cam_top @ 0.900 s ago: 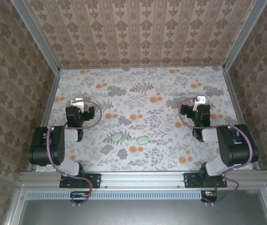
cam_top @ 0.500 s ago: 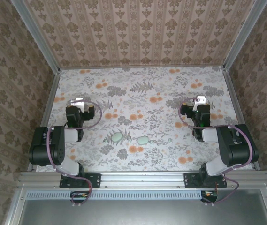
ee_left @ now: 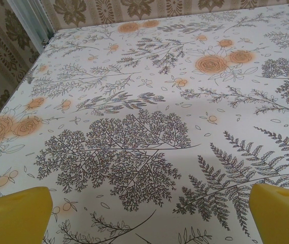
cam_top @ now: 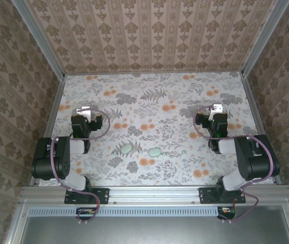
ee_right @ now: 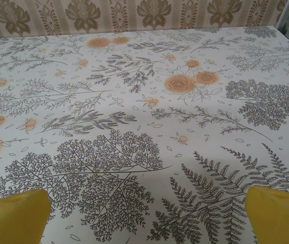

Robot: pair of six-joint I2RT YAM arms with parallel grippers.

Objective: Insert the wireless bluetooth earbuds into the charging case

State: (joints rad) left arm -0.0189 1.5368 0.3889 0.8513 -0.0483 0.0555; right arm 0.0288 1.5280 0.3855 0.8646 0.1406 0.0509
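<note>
Top external shows nothing begun: two small pale-green oval plastic pieces [cam_top: 127, 148], earbuds or case I can't tell, lie apart on the floral table [cam_top: 149, 101], with the left gripper [cam_top: 85, 110] well left of them and the right gripper [cam_top: 217, 108] well right, both spread wide, empty.

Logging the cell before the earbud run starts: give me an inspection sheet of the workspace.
Surface: floral tablecloth, flat.
Job's things: pale green oval and second oval, apart, between the arms; case or earbud unclear.
Clutter: nothing seen.
Grippers: left gripper and right gripper open, empty.
Cables: purple cables looped at both wrists.
Surroundings: patterned walls, aluminium frame.
</note>
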